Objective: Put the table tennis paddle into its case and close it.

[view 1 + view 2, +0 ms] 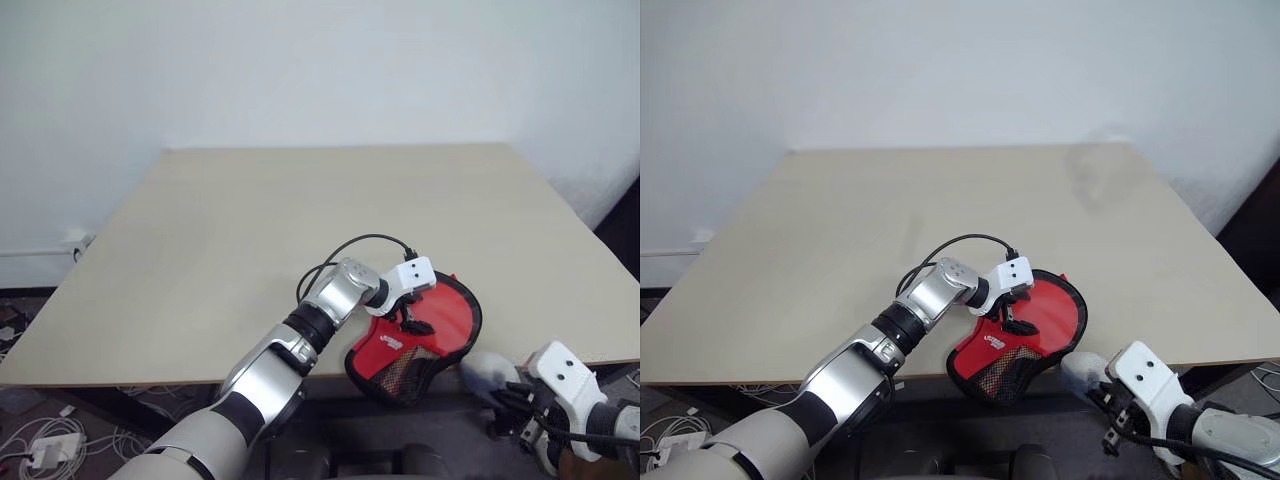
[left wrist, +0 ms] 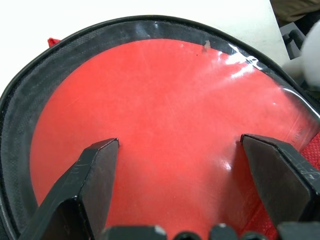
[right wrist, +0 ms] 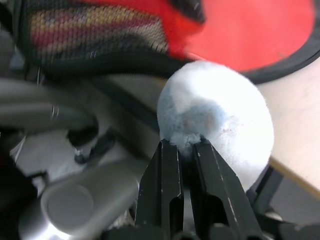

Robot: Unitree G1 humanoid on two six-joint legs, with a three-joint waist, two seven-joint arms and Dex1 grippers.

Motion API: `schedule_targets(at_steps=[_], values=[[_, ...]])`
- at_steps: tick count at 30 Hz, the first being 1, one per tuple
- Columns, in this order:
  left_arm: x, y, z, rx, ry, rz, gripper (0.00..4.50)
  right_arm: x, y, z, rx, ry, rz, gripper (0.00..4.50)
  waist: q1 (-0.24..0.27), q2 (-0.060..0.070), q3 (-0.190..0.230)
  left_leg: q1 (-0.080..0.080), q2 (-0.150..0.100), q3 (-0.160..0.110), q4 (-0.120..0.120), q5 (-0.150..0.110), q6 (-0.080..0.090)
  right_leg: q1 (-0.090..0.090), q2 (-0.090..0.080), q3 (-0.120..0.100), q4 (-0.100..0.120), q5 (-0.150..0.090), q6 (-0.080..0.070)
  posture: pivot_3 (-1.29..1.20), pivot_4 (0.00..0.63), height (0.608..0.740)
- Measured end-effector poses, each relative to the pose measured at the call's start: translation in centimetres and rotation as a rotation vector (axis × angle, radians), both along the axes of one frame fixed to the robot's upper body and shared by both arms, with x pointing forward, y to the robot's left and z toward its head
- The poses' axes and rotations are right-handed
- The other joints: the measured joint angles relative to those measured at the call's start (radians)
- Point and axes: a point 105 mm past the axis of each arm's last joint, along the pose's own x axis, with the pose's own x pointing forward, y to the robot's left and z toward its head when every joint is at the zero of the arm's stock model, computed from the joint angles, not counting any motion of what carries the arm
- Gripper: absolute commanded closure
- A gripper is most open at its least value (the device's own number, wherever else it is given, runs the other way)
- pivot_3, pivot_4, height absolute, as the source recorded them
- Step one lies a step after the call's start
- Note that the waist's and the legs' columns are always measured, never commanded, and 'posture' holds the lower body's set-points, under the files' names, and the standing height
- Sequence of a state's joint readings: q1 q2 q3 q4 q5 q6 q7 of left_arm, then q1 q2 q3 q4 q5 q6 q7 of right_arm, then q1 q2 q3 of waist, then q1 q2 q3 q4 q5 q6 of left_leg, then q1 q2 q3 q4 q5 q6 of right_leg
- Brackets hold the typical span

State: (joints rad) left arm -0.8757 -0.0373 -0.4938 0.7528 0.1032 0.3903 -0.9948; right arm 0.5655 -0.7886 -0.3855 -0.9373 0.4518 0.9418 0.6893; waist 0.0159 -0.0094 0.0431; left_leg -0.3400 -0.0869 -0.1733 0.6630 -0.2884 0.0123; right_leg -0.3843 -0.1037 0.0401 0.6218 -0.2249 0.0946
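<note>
The case (image 1: 474,318), a soft pouch with black edging, lies at the table's front edge. Its mesh pocket (image 1: 405,372) hangs over that edge. Inside its black rim (image 2: 30,100) lies a glossy round red face, which looks like the table tennis paddle (image 2: 165,100); the handle is hidden. My left gripper (image 2: 177,142) stands open just above that red face, both fingers over it. Below the table's edge at the right, my right gripper (image 3: 182,142) is shut on the fluff of the case's grey-blue plush charm (image 3: 215,110).
The light wooden table (image 1: 250,220) stretches away behind the case to a white wall. On the floor at the left lie cables and a power strip (image 1: 40,450). A dark gap runs along the table's right side.
</note>
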Motion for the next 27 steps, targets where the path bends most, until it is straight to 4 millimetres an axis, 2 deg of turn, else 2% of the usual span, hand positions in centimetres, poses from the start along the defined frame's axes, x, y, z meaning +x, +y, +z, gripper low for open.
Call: schedule_targets(at_steps=[7, 14, 17, 24, 27], values=[[0.1, 0.1, -0.1, 0.003, -0.001, 0.009, 0.34, 1.3, -0.7, 0.0, 0.005, -0.016, -0.081, 1.27, -0.002, -0.001, -0.001, 0.0, 0.006, 0.001, 0.001, 0.0, 0.0, 0.0, 0.0, 0.0, 0.0, 0.0, 0.0, 0.0, 0.0, 0.74], [0.2, 0.2, -0.1, 0.004, -0.001, 0.013, 0.34, 2.9, -1.1, -0.2, -0.004, -0.046, -0.12, 1.27, -0.002, -0.001, -0.001, 0.001, 0.008, 0.002, 0.001, 0.0, 0.0, 0.0, 0.001, 0.0, 0.0, 0.0, 0.0, 0.0, 0.0, 0.74], [0.2, 0.2, -0.1, 0.003, 0.0, 0.014, 0.34, 4.0, -2.0, -0.1, -0.016, -0.08, -0.169, 1.27, -0.002, -0.001, -0.001, 0.001, 0.008, 0.002, 0.001, 0.0, 0.0, 0.0, 0.001, 0.0, 0.0, 0.0, 0.0, 0.0, 0.0, 0.74], [0.2, 0.2, -0.1, 0.002, 0.001, 0.012, 0.34, 5.9, -3.0, 2.0, 0.112, -0.12, -0.269, 1.27, -0.001, 0.0, -0.001, 0.001, 0.007, 0.002, 0.001, 0.0, 0.0, -0.001, 0.001, 0.0, 0.0, 0.0, 0.0, 0.0, 0.0, 0.74], [0.2, 0.2, -0.1, 0.001, 0.001, 0.013, 0.34, 6.3, -3.5, 1.6, 0.169, -0.056, -0.322, 1.27, -0.002, 0.0, -0.001, 0.0, 0.007, 0.002, 0.001, 0.0, 0.0, -0.001, 0.001, 0.0, 0.0, 0.0, 0.0, 0.0, 0.0, 0.74]])
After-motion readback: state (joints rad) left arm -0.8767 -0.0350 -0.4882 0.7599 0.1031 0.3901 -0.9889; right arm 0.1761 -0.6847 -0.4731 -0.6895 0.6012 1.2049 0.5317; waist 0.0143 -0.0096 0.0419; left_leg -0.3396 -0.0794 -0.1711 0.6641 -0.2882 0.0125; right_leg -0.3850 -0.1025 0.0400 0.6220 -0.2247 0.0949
